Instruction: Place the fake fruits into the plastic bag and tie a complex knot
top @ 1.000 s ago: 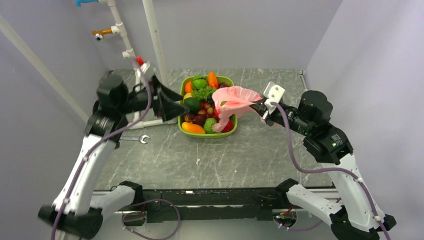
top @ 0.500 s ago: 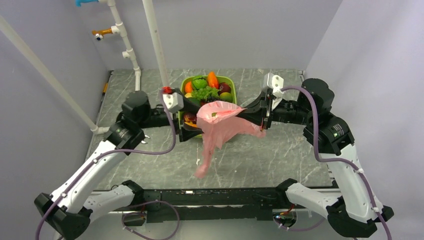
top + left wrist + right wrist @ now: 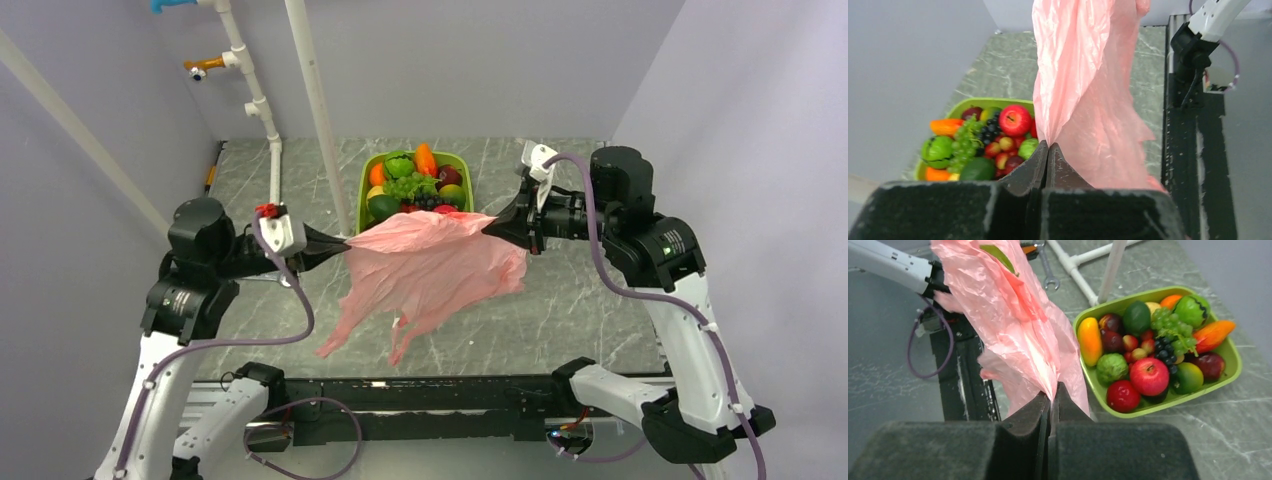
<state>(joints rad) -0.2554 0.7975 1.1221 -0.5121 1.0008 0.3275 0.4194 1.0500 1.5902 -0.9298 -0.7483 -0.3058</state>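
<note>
From above, I see the plastic bag (image 3: 430,265) held stretched between my left tool (image 3: 345,241) and right tool (image 3: 490,224), just near of the fake fruits (image 3: 412,185) heaped in the green tray (image 3: 463,172). The left wrist view shows its tool clamped on the bag's edge. The right wrist view shows the same.

Soft, even light is filling all three views, seemingly falling from overhead, and nothing is burning out. In the top view the grey bench (image 3: 560,320) is carrying no hard-edged shadows. The white pipe (image 3: 305,100) at 11 o'clock is leaning with the wide lens. In both wrist views light is glowing through the thin pink film of the plastic bag (image 3: 1013,325). The red apple (image 3: 1149,376) is showing a small pale glint. The left hand (image 3: 1047,147) and right hand (image 3: 1053,390), each at 6 o'clock, are sitting dark, grainy and out of focus. The fake fruits (image 3: 983,145) at 8 o'clock in the left wrist view are looking slightly soft.
</note>
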